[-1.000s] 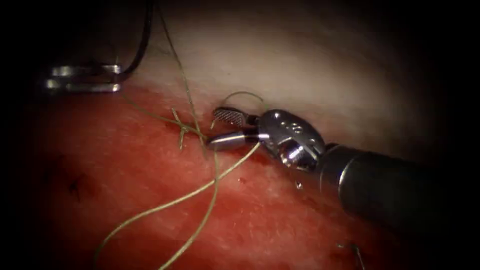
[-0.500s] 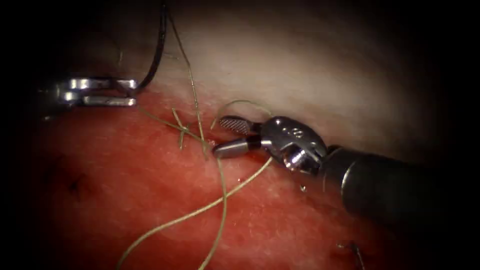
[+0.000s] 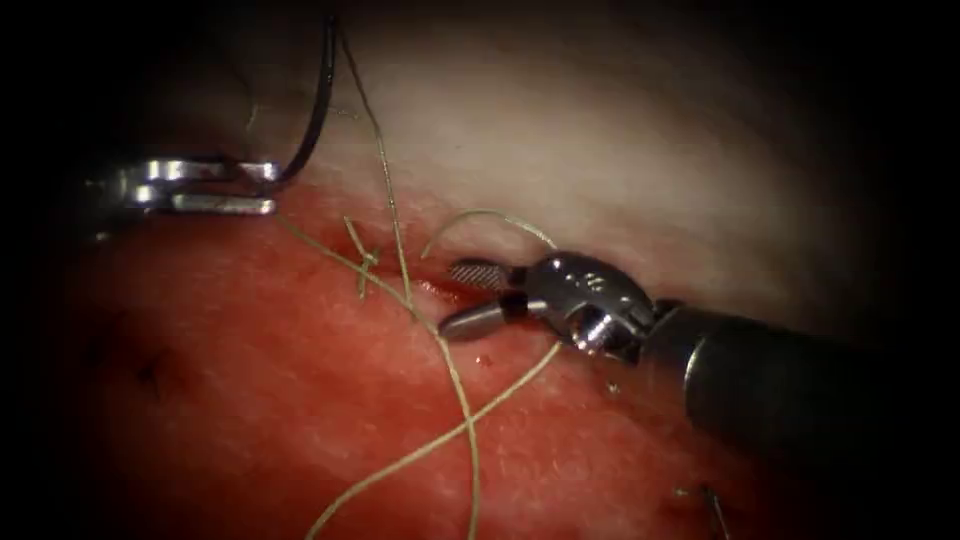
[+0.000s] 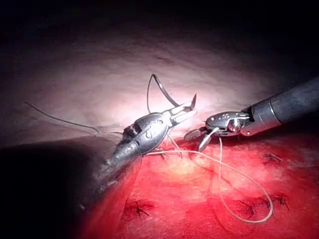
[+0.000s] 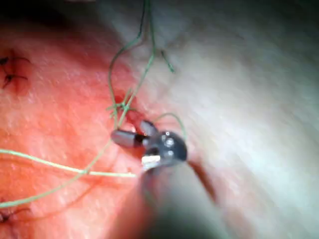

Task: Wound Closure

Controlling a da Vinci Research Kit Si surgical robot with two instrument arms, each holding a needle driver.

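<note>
My left tool [image 3: 262, 188] is at the left, its jaws shut on the dark curved needle [image 3: 316, 110] near one end. The needle arcs up over the pale tissue [image 3: 620, 150], clear of it. In the left wrist view the same tool [image 4: 185, 110] grips the needle [image 4: 154, 82]. My right tool [image 3: 462, 297] comes in from the right, jaws open with nothing between them, at the cut just right of a knot [image 3: 365, 258]. Greenish thread [image 3: 455, 385] runs from the knot past the lower jaw and down across the red tissue. The right wrist view shows these open jaws [image 5: 130, 132] beside the knot.
A small loop of thread [image 3: 485, 215] arches above the right tool's upper jaw. Earlier dark stitches [image 4: 137, 208] sit in the red tissue [image 3: 250, 400]. A loose thread end [image 4: 55, 118] lies on the pale tissue.
The left tool has carried the needle right and slightly down. The right tool has dropped lower, jaws still open, and the loose thread has shifted right with it.
</note>
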